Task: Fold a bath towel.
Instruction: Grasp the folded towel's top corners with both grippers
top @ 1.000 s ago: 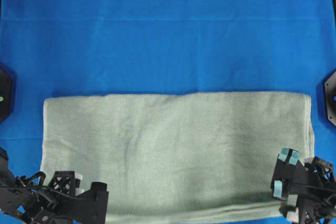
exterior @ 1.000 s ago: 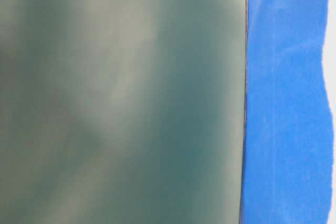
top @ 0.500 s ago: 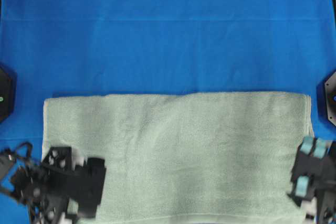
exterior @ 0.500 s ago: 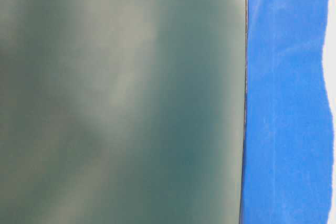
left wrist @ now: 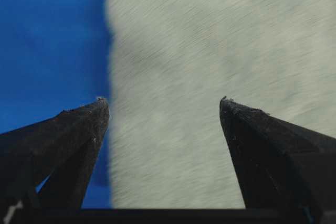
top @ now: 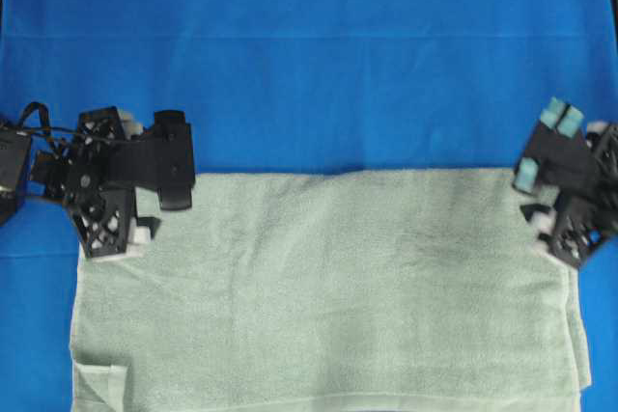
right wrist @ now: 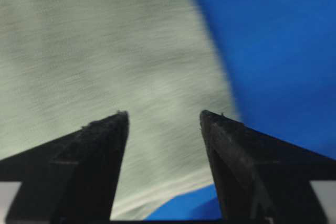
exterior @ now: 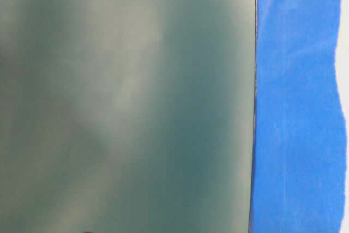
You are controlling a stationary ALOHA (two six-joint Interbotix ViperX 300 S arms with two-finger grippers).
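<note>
Left arm: comes in from the left edge of the overhead view, black, its wrist lying roughly level.
Left gripper: jaws spread wide, nothing between them; in the overhead view it sits at.
Right arm: comes in from the right edge of the overhead view, angled inward.
Right gripper: jaws parted and bare; in the overhead view it sits at.
</note>
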